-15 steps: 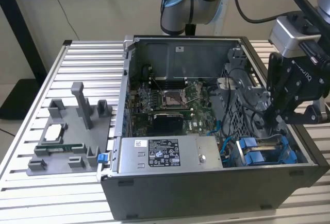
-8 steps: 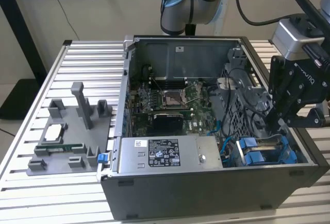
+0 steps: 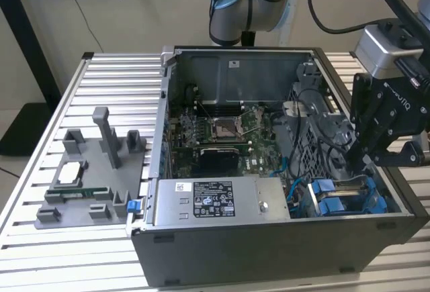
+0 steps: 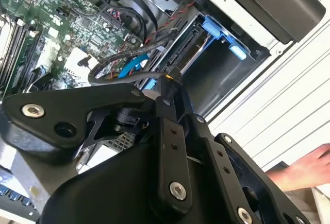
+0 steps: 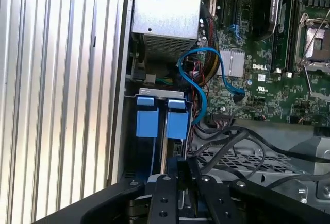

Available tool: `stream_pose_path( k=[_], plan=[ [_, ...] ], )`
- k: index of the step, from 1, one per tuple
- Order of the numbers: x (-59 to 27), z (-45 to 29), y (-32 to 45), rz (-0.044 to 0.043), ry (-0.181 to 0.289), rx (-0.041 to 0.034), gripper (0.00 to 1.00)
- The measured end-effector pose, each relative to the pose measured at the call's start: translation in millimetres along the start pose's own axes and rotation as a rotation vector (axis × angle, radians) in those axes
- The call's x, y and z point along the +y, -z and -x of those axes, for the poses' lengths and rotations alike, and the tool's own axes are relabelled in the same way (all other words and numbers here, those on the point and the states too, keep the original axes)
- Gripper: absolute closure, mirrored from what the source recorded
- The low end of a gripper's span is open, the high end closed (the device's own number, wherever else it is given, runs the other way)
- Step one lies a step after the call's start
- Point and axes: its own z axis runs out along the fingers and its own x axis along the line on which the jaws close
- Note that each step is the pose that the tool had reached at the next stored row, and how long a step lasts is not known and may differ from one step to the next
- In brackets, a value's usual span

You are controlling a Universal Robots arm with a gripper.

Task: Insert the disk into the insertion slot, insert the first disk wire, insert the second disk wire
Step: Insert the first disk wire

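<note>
As I read the exterior view, the claw (image 3: 356,161) is down inside the open PC case (image 3: 269,252), which sits on the slatted bench (image 3: 40,171). It's at the front corner on the exterior view's right. The disk (image 3: 336,206) lies just below the claw tips w/ its blue frame showing. The grey PSU box (image 3: 222,201) is beside it toward the exterior view's left, and the mobo (image 3: 215,131) is further back.

In the second wrist view the claw (image 4: 167,85) is clenched on the plug end of a black disk wire (image 4: 118,74), which loops off over the mobo. The disk (image 4: 214,28) is seated in the insertion slot (image 4: 227,74), just beyond the tips and close to the plug. Can't tell if plug and disk touch. A person's hand (image 4: 304,170) rests on the bench outside the case, well apart from the claw.

In the first wrist view the claw (image 5: 180,170) grips the black plug. The disk (image 5: 175,123) is straight ahead of the tips, blue tabs upright, right by the case wall. A blue cable (image 5: 198,87) curls between the disk and the mobo.
</note>
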Motion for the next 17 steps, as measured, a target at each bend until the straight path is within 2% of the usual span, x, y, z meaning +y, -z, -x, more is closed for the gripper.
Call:
stream_pose_path(
  k=[4, 13, 17],
  plan=[
    [-1.7, -0.2, -1.9, 0.0128, -0.007, 0.0019, 1.00],
    [-2.9, -0.8, -8.9, 0.0088, -0.078, -0.0017, 1.00],
    [-3.1, -0.9, -9.1, 0.0084, -0.083, -0.0020, 1.00]
  ],
)
